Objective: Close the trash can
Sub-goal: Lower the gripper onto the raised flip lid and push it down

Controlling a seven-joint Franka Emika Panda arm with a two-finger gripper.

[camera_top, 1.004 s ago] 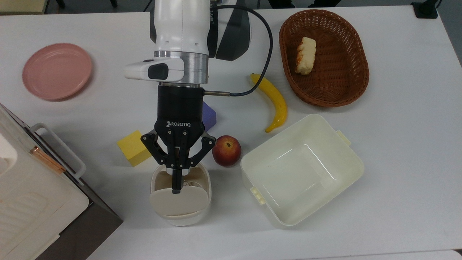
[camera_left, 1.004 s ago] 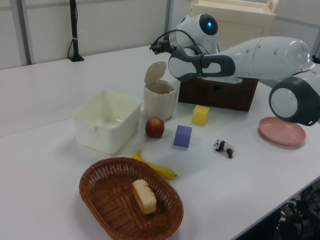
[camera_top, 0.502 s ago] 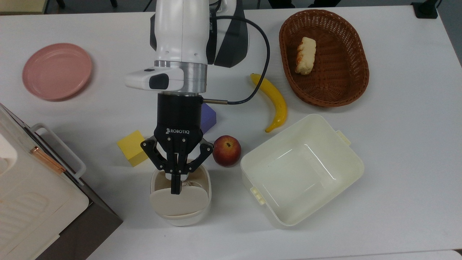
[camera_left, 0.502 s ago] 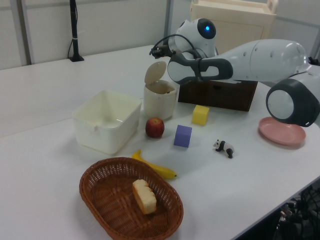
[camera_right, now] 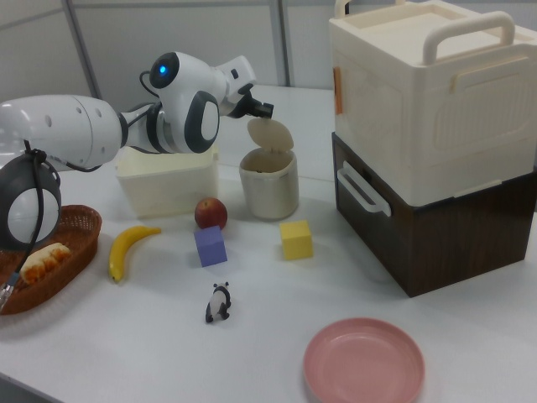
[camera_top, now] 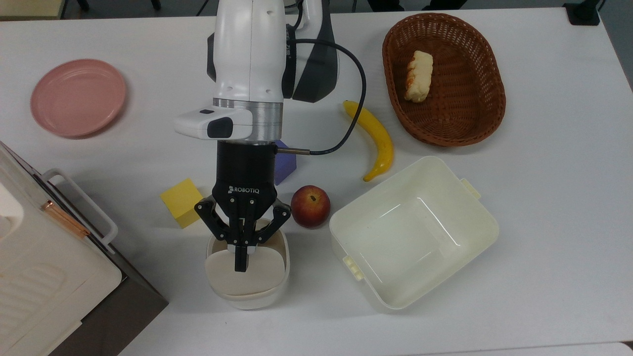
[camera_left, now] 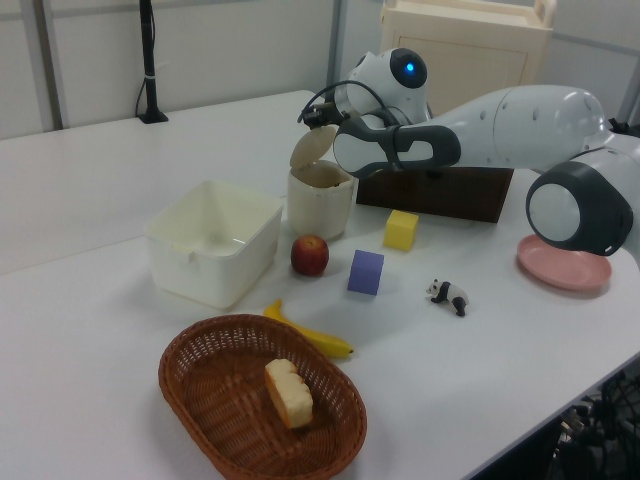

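Standing on the white table (camera_top: 544,198), the trash can (camera_top: 247,291) is seen at the 8 o'clock side of the apple (camera_top: 310,206) in the top view, with the yellow block (camera_top: 182,201) at its 11 o'clock; its lid (camera_top: 246,274) is raised and tilted; the gripper (camera_top: 241,264) is held against the lid's upper edge, fingers pressed together; the cream tub (camera_top: 474,227) lies at the apple's 3 o'clock.

The trash can (camera_left: 320,203) is standing on the table (camera_left: 90,200) with its lid tilting up, and the end effector (camera_left: 322,118) is touching the lid's top edge. An apple (camera_left: 310,255) is lying just before it, a cream tub (camera_left: 214,241) sitting beside.
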